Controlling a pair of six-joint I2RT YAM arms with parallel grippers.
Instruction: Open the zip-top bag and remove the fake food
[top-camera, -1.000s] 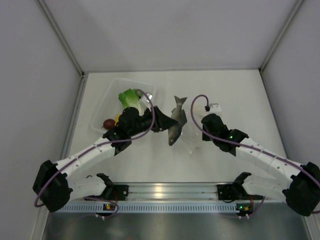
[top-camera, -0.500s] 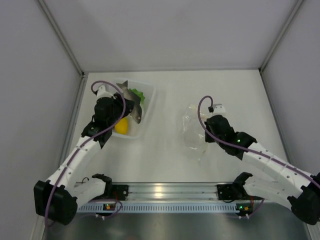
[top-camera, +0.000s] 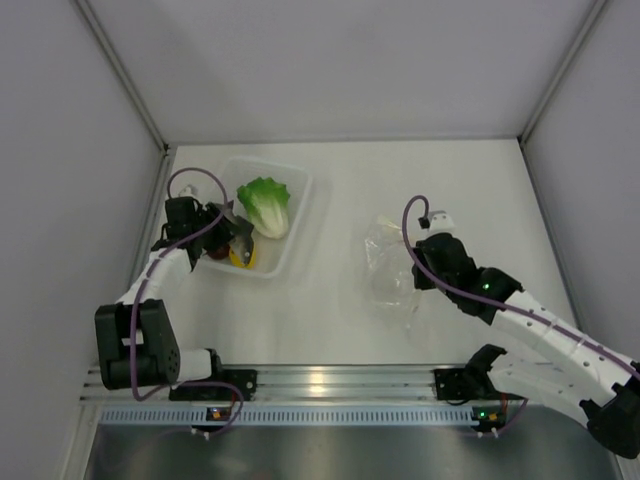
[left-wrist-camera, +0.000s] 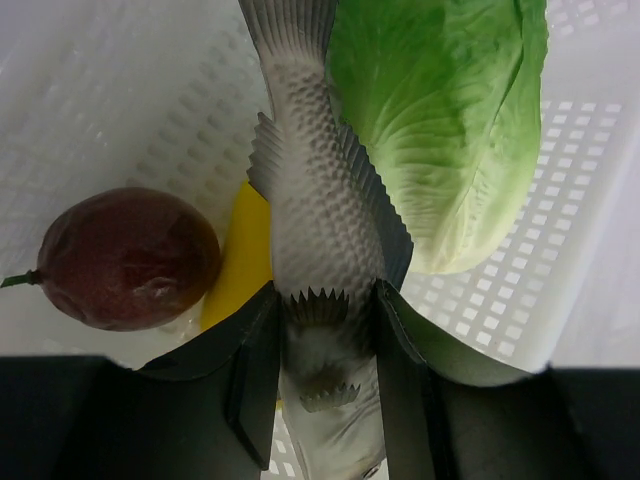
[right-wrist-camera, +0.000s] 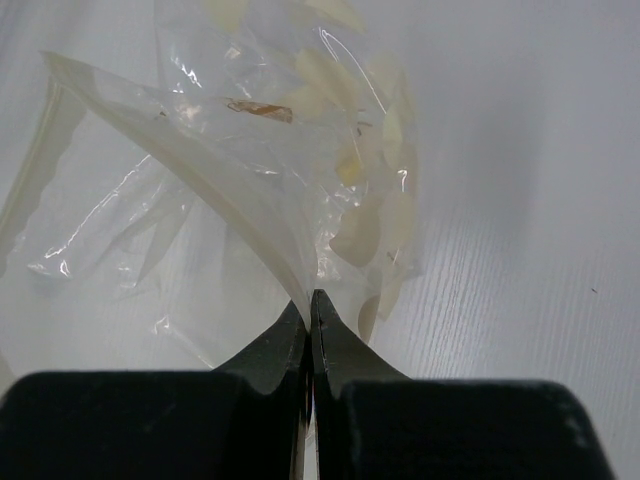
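Left gripper pinches the toy fish mid-body. Just beyond lie the yellow piece, the red fruit and the lettuce, all in the tray. My right gripper is pressed together on a fold of the zip-top bag, which spreads ahead of it. I judge the film light, floppy and slick, best gripped at an edge.

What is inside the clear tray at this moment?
A lettuce leaf, dark red fruit, and the fish clamped in the left gripper. The yellow piece is mostly covered by the fish.
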